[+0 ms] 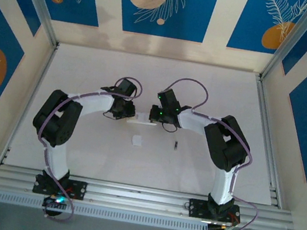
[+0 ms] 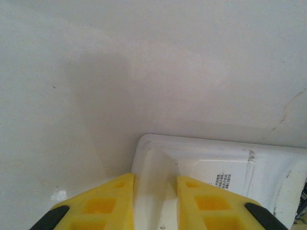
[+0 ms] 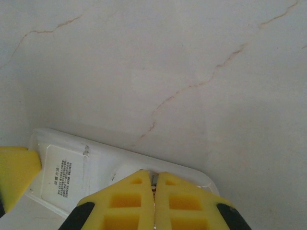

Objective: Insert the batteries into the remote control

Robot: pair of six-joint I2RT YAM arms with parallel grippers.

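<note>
The white remote control (image 1: 141,121) lies back-up between both grippers, its printed label (image 2: 221,180) facing up. My left gripper (image 2: 154,184) is shut across one end of the remote control (image 2: 230,160), a yellow finger on each side. My right gripper (image 3: 154,178) is nearly shut, right over the other end of the remote control (image 3: 96,155). A battery (image 1: 176,146) lies on the table, to the right of the remote and nearer the front.
A small white square cover piece (image 1: 136,140) lies on the white table (image 1: 222,97) just in front of the remote. Aluminium rails (image 1: 133,198) run along the near edge. The left gripper's yellow finger (image 3: 14,172) shows at the edge of the right wrist view.
</note>
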